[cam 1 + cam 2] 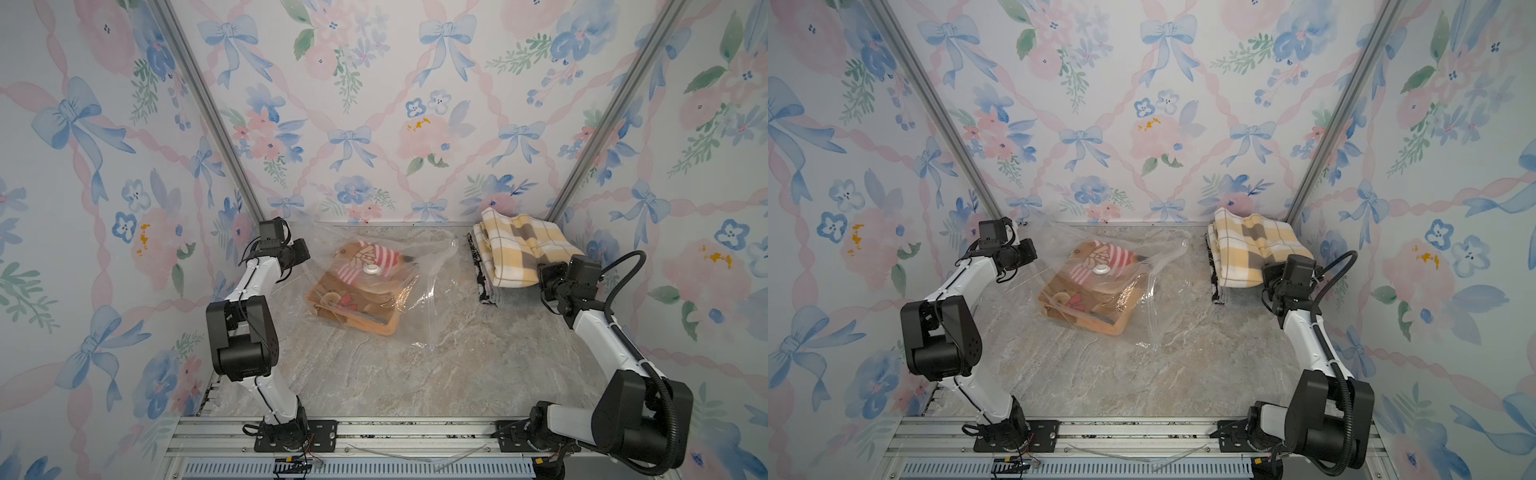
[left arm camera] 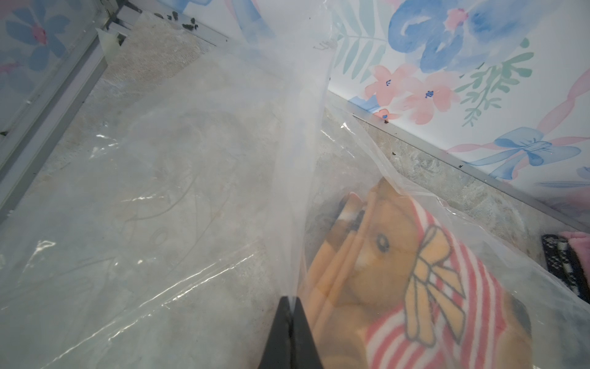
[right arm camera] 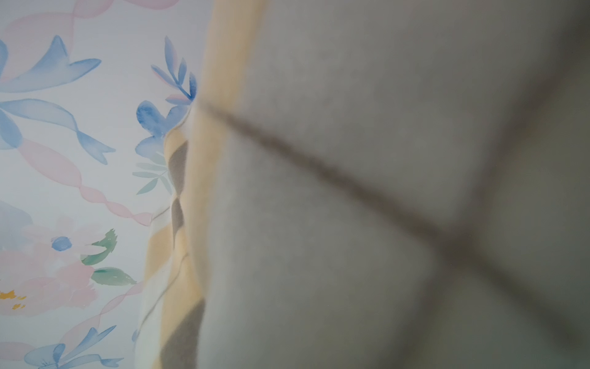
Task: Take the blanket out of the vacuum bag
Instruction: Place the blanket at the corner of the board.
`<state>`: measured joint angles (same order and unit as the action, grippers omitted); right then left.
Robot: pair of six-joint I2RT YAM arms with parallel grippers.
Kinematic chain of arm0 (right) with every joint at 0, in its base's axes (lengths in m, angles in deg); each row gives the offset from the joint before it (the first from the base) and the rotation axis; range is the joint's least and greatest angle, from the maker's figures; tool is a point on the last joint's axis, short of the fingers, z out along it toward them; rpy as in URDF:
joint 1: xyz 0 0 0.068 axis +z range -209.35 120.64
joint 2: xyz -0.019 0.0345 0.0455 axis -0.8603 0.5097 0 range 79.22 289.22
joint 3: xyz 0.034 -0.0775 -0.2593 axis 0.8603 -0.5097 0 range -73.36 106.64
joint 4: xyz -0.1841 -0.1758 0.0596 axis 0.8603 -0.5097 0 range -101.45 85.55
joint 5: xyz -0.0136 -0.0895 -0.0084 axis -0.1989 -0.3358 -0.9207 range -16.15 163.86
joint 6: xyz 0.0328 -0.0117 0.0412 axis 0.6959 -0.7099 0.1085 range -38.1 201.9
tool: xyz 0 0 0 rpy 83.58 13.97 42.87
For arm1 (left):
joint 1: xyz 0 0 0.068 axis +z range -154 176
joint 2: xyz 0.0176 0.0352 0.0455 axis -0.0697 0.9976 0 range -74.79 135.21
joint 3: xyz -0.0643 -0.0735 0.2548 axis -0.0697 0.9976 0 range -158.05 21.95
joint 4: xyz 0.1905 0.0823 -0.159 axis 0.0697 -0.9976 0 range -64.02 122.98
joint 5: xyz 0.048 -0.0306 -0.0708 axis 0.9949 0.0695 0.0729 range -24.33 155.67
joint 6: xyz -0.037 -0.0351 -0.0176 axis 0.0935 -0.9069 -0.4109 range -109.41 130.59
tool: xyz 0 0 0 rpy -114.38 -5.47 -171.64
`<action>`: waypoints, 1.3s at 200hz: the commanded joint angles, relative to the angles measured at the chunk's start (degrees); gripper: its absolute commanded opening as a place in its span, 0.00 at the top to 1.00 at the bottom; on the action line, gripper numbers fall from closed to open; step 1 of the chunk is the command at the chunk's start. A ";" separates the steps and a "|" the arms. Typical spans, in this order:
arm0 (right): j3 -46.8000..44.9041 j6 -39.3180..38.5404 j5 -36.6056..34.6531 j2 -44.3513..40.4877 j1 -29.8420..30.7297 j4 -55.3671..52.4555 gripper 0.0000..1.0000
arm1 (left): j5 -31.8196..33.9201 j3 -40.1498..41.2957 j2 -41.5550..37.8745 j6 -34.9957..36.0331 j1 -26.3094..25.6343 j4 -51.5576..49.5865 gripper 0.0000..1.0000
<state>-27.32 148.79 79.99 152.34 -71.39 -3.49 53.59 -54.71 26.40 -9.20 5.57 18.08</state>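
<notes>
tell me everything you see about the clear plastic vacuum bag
The large clear, crinkly plastic vacuum bag lies on the grey marbled tabletop near the back wall, loose and glossy. A round white valve cap sits on its upper face. A folded brown cartoon blanket with red-and-white stripes is inside. The left gripper, shut, pinches one edge raised.

One vacuum bag, perhaps four blankets.

walls: floral bow wallpaper | floor: grey marbled | posts: aluminium
</notes>
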 commanded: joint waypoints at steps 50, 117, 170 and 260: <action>-4.39 -3.12 3.94 -3.04 -0.12 -2.33 0.58 | -1.02 0.64 -1.51 -0.07 0.15 0.17 1.00; -0.71 -14.21 4.25 -15.62 -1.26 -18.18 0.10 | -1.02 0.64 -1.69 0.02 0.19 0.19 1.00; 16.44 -25.30 10.38 -10.53 -0.29 -30.15 0.08 | -1.80 0.38 -1.43 -0.13 0.48 0.19 1.00; 38.89 -41.36 1.21 25.40 10.99 -29.95 0.12 | -2.01 0.55 -1.42 -0.16 0.46 0.19 1.00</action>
<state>7.00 115.15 88.44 172.98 -64.81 -28.87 52.70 -54.71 26.40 -9.20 5.59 18.11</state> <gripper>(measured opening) 0.868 0.049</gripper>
